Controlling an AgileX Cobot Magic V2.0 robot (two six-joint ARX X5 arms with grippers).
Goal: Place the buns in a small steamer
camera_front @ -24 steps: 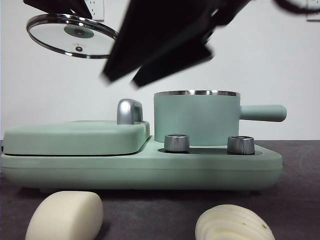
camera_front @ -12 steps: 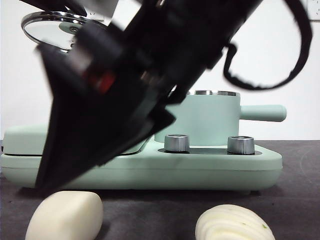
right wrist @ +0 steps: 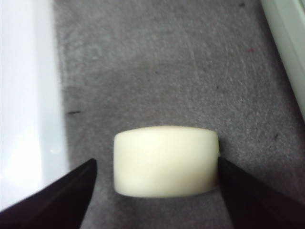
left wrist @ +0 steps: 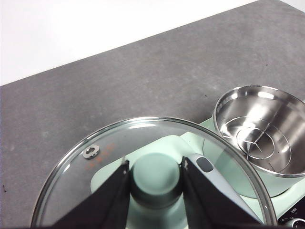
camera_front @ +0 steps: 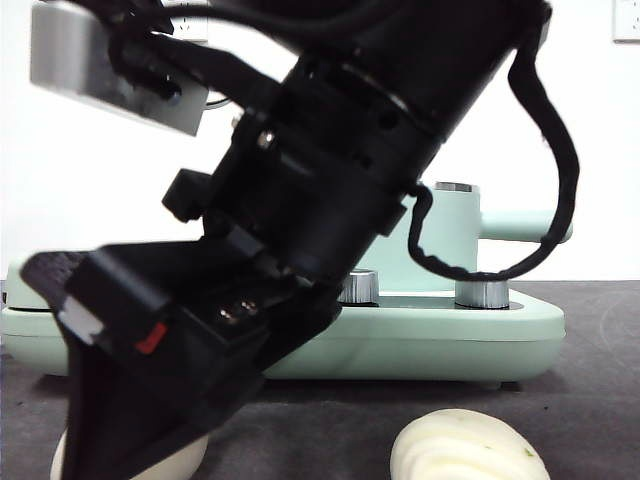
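The smooth bun (right wrist: 166,161) lies on the dark table between the open jaws of my right gripper (right wrist: 157,188); one jaw is at its side, the other a little apart. In the front view the right gripper (camera_front: 120,440) is low at the front left, and only a sliver of that bun (camera_front: 185,455) shows. The ridged bun (camera_front: 468,447) lies free at the front right. The small steamer (left wrist: 262,131) stands open with its steel inside bare; in the front view the steamer (camera_front: 455,225) is mostly hidden by the arm. My left gripper (left wrist: 155,164) is shut on the glass lid's green knob (left wrist: 155,179), held up beside the pot.
The mint-green appliance base (camera_front: 450,335) with two chrome dials (camera_front: 482,292) stands behind the buns. The flat griddle lid's chrome handle (left wrist: 205,164) shows through the glass lid. A pale table edge (right wrist: 26,109) runs close beside the smooth bun.
My right arm has come down from above the steamer to the front left and now straddles the smooth bun. It now hides the raised lid and much of the appliance. The buns have not moved.
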